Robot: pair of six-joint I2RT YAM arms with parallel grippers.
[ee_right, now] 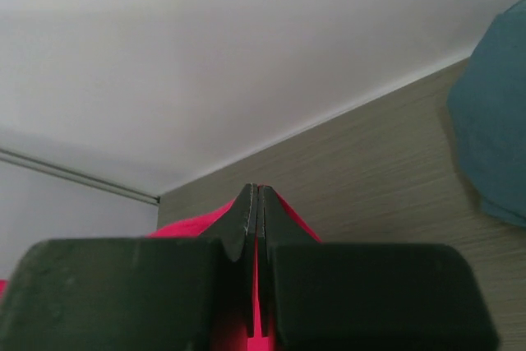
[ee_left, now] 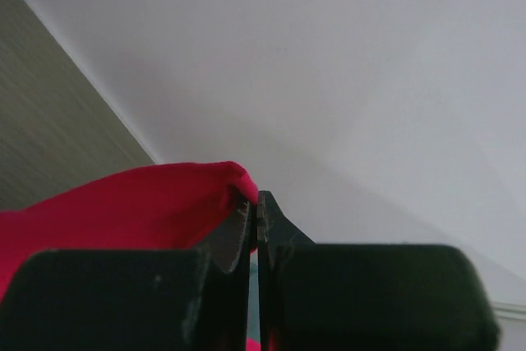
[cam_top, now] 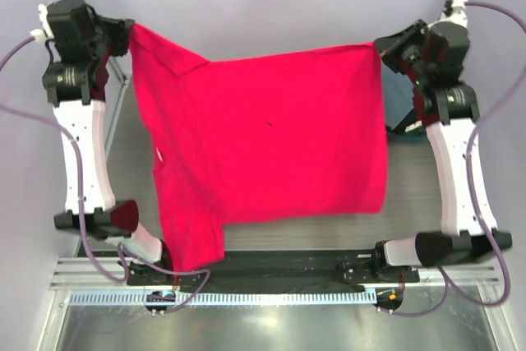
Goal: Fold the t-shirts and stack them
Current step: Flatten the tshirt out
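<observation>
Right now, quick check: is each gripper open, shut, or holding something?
Left gripper: shut on the red t-shirt, pinching its far left corner.
Right gripper: shut on the same red t-shirt, at its far right corner.

red t-shirt (cam_top: pixel 263 137): 1 | teal shirt (ee_right: pixel 493 137): 1 | left arm (cam_top: pixel 82 154), right arm (cam_top: pixel 456 170): 2 | table (cam_top: pixel 411 191): 1

T-shirt (cam_top: pixel 263 129) between left gripper (cam_top: pixel 127 29), right gripper (cam_top: pixel 380 45), above table (cam_top: pixel 415 191); second t-shirt (cam_top: pixel 398 103) at right.

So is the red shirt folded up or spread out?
Spread out. The red t-shirt is stretched wide between the left pincer and the right pincer, each shut on a corner.
</observation>
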